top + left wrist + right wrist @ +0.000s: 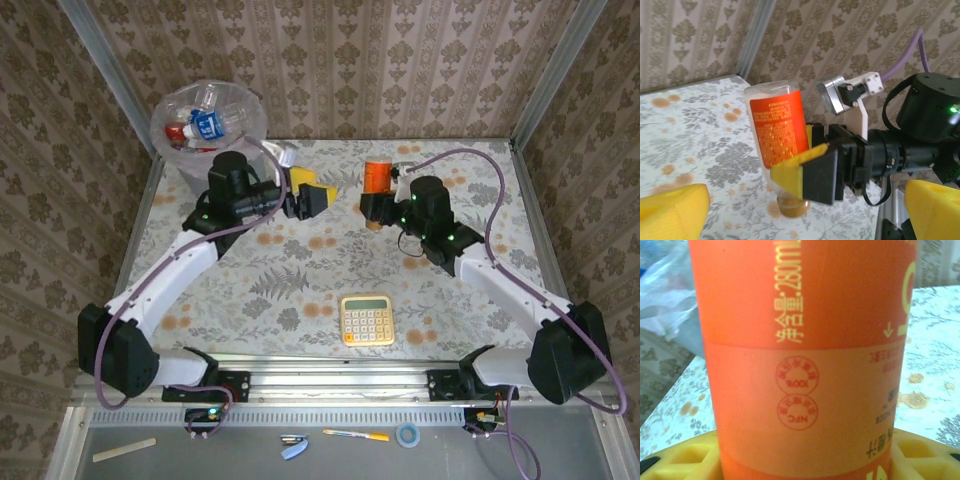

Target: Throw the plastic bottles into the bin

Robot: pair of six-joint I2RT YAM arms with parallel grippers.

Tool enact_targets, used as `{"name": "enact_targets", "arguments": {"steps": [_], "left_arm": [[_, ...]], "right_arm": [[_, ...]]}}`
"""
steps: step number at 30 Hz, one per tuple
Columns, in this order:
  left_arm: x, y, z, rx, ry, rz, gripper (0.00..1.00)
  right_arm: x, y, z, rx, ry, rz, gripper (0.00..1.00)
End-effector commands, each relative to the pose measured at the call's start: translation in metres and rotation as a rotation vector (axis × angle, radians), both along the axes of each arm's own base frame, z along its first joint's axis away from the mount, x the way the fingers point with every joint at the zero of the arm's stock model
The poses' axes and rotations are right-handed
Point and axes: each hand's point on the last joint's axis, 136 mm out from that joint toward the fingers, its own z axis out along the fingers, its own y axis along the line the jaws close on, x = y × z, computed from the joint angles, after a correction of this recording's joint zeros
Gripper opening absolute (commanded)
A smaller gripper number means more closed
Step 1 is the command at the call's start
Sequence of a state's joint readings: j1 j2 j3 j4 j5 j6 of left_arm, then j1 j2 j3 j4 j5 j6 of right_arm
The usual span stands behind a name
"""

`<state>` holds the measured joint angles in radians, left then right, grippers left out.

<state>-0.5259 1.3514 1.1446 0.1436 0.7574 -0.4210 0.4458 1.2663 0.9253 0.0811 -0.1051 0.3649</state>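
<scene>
An orange-labelled plastic bottle (378, 175) (777, 125) (805, 340) is held cap-down in the air over the back middle of the table, its cap well above the cloth. My right gripper (374, 207) (800, 462) is shut on its lower part, one yellow finger (790, 175) on each side. My left gripper (312, 200) (805, 212) hovers just left of that bottle, open wide with nothing between its yellow fingers. The bin (190, 165) stands at the back left corner, lined with a translucent bag (662, 295). Blue-labelled (208, 125) and red-labelled (176, 131) bottles lie inside it.
A yellow calculator (367, 320) lies at the front middle of the flowered table. Metal frame posts (105, 70) and wallpapered walls close in the back and sides. A purple cable (470, 160) loops above the right arm.
</scene>
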Motion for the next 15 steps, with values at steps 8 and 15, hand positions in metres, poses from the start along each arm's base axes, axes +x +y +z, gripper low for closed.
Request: {"name": "enact_targets", "arguments": {"steps": [8, 15], "left_arm": [[-0.013, -0.038, 0.025, -0.105, -0.003, -0.186, 0.93], [-0.013, -0.054, 0.019, -0.108, 0.039, -0.232, 0.88]], "right_arm": [[-0.024, 0.015, 0.033, 0.004, -0.145, 0.087, 0.46], [-0.036, 0.030, 0.035, 0.017, -0.149, 0.150, 0.45]]}}
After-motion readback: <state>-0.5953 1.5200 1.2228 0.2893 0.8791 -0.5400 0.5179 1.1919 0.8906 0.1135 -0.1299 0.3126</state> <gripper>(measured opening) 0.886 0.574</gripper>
